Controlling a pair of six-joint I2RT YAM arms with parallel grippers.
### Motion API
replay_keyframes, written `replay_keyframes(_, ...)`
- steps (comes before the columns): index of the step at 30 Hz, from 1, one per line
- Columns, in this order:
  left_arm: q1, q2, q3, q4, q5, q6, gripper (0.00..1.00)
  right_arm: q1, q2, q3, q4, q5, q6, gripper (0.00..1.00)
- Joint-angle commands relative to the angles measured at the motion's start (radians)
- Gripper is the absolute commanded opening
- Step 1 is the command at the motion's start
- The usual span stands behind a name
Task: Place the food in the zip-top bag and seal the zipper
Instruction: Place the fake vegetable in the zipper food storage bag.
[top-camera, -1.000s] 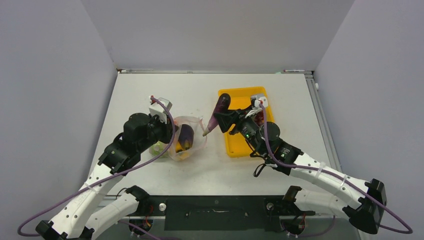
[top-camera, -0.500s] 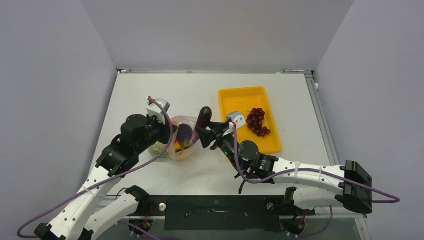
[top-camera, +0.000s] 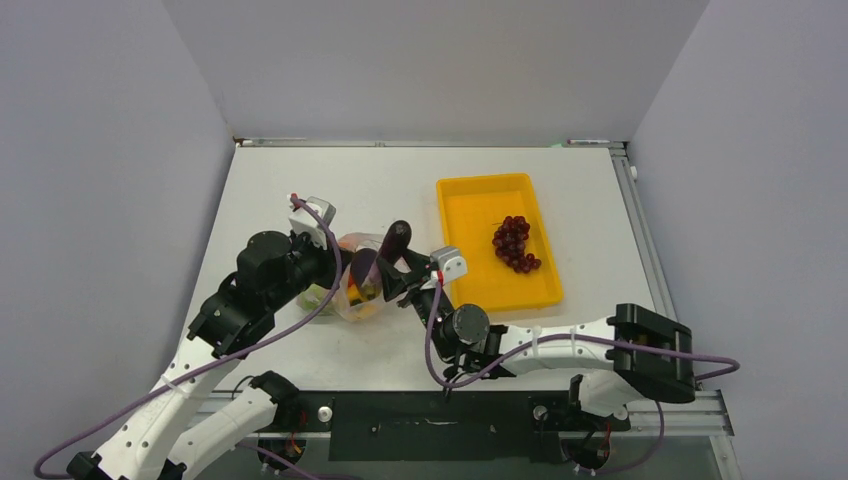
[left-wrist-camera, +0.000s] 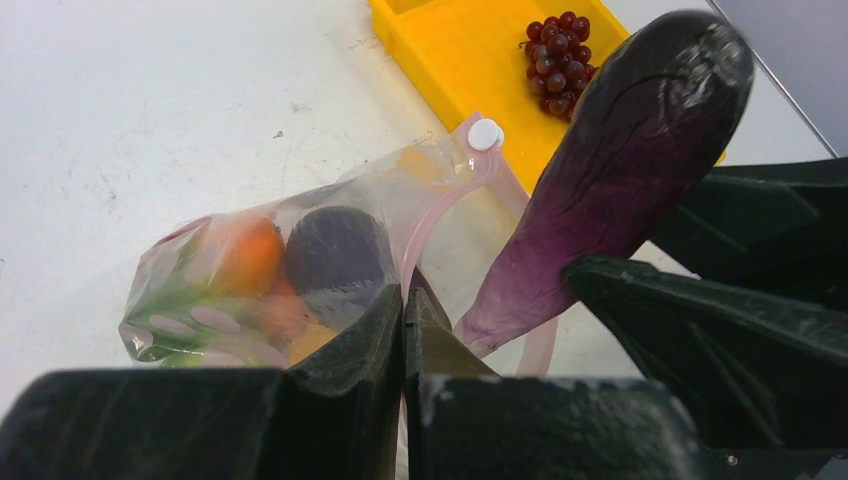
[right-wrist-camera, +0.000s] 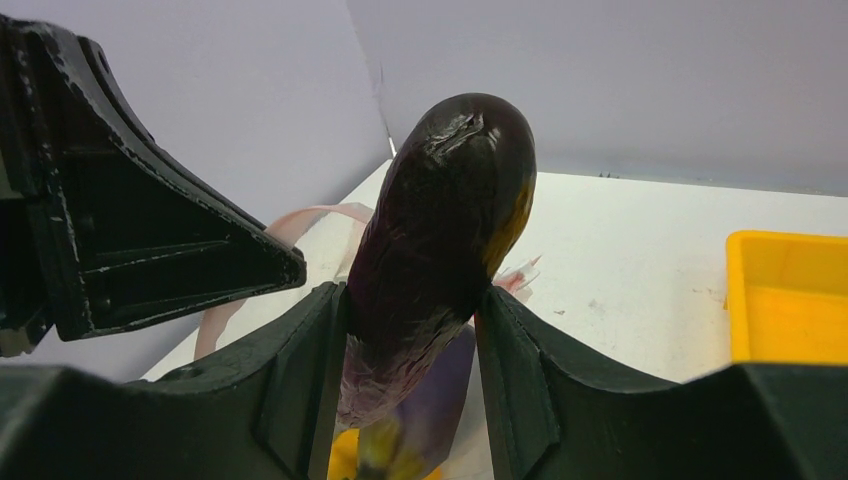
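Between the jaws of the right gripper (right-wrist-camera: 412, 300), an eggplant (right-wrist-camera: 450, 200) is being pinched, tip at the bag (left-wrist-camera: 200, 290) mouth; the left gripper (left-wrist-camera: 404, 310) is pinching the zipper (left-wrist-camera: 440, 205).

Cannot see the near edge of the zip-top bag (left-wrist-camera: 215, 275) behind the left gripper (left-wrist-camera: 403, 302); cannot name the blurred green pieces (left-wrist-camera: 165, 292) inside.
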Motion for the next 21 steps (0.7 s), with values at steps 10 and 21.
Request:
replay_keyframes(10, 0.000, -0.018, 0.026, 0.056, 0.024, -0.007, 0.00, 0.055, 0.309, 0.033, 0.559, 0.141, -0.148, 0.05)
replay_keyframes(21, 0.000, -0.017, 0.024, 0.055, 0.021, -0.005, 0.00, 0.057, 0.486, 0.147, 0.667, 0.182, -0.141, 0.05)
